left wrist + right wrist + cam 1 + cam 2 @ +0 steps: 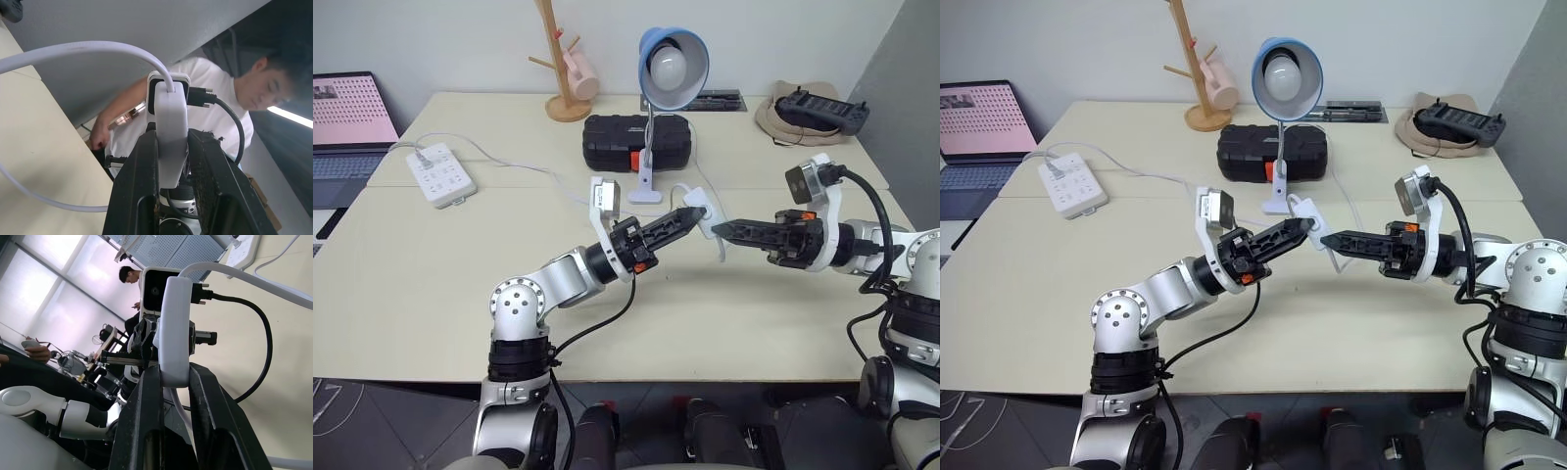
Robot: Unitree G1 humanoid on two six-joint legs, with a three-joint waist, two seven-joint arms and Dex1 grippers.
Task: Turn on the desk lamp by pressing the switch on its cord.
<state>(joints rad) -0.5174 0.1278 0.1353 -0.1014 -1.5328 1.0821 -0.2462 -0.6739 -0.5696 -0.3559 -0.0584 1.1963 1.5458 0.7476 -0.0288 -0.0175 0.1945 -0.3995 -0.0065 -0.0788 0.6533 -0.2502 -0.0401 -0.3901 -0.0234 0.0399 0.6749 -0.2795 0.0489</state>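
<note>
Switch [702, 210] is up off the table, in the air in front of the lamp base, pinched from both sides. Left gripper [689, 214] comes in from the robot's left, pointing right and slightly up, fingers [142, 186] clamped on the switch body; left wrist view shows the white oblong wedged between both black fingers. Right gripper [722, 230] comes in level from the right, fingers [205, 411] also squeezed on the switch, same picture in the right wrist view. The two grippers' tips meet at the switch.

Cord [88, 48] exits the switch top in an arc and another run loops below it over the beige table [431, 284].

Desk lamp [671, 69] stands just behind the grippers, blue shade, bulb looks unlit. Black case [636, 137] behind the lamp stem. White power strip [440, 174] well off to the left, wooden mug tree [566, 69] at the back.
</note>
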